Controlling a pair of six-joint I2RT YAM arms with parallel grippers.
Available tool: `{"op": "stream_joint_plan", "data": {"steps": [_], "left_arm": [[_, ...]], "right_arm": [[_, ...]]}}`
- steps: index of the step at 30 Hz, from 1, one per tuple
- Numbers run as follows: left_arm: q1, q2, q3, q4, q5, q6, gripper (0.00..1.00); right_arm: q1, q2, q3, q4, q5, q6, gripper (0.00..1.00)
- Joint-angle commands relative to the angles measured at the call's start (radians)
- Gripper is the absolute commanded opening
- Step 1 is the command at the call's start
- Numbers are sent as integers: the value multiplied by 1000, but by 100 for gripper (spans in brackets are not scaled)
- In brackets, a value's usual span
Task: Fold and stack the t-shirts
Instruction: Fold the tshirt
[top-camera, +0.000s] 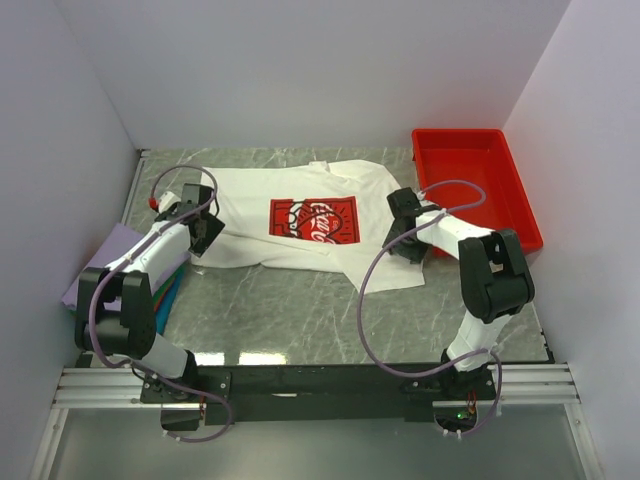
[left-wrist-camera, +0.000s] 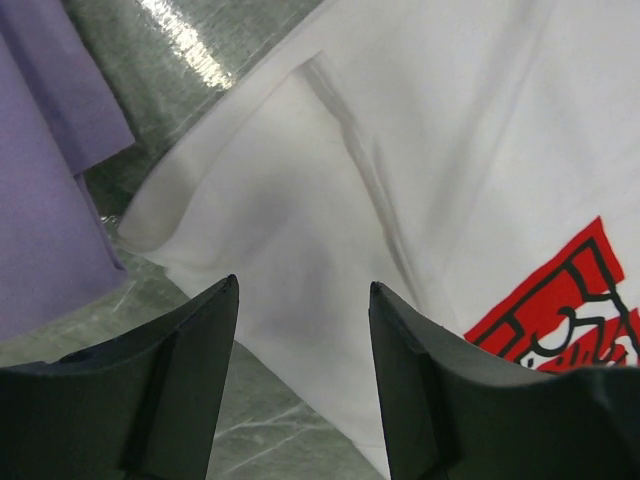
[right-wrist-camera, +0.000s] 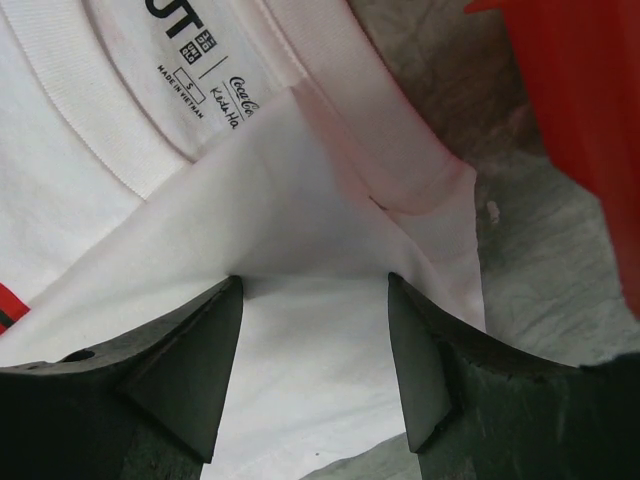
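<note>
— Why are our left fingers (left-wrist-camera: 170, 380) parted, gripping nothing?
— We judge they're lining up on the white t-shirt (left-wrist-camera: 300, 200); its hem corner lies between and beyond their tips.
— Our right fingers (right-wrist-camera: 170, 370)?
— Wide, empty, straddling its folded flap for a pinch.

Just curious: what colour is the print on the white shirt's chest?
The print is red with white script; top view.
</note>
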Motion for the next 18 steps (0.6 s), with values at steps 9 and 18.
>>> {"op": "stream_joint_plan", "data": {"steps": [9,18], "left_arm": [[-8,-53,-62,-6,-19,-29,60],[-16,-73,-117,-43,-105,-89,50]], "right_arm": [[-114,34,52,-86,36,-44,67],[-91,-2,72,-77,-13,-49,66]]}}
